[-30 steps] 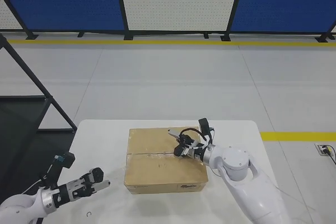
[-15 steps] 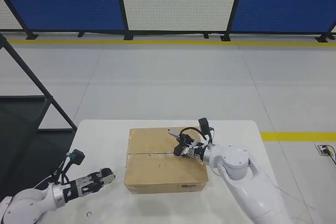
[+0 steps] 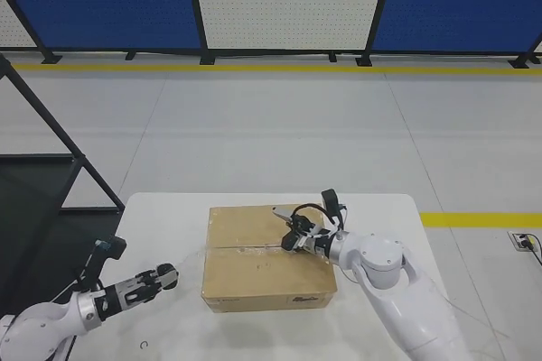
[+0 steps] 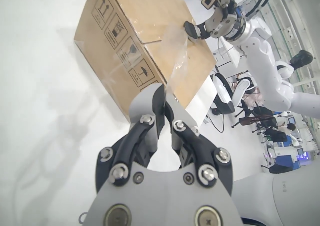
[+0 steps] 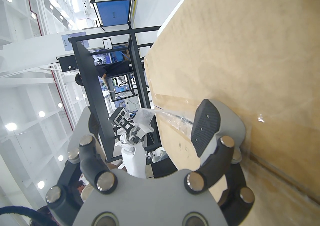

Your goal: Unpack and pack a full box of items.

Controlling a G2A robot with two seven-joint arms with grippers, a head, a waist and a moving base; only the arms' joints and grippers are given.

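Box of brown cardboard, flaps shut, is seen at the middle of the white desk. A band of clear tape is stretched from the lid's centre seam out past the box's end to the left fingers, which are clenched on its free end. The right fingers are spread apart and nothing is grasped by them. One ribbed pad is laid flat on the lid just beside the seam, near where the tape lifts off.

Trouble is judged likeliest at the tape itself: the thin film could be torn or snapped by a sharp pull, or drawn out of the pinch, with part of the seal left stuck down. The box is held by nothing more than that one pad's friction, so it could be dragged or swung toward the desk's edge if the pull is not matched. Slack film could also fold back and cling to the cardboard or to the fingers.

Four black handling pictograms are printed in a row on the end face nearest the left arm: paired upright arrows, a crossed stacking mark, a goblet and an umbrella. Faint pen marks are seen on the lid beside the right pad, too small to be made out. Lettered boards are hung in the hall behind.
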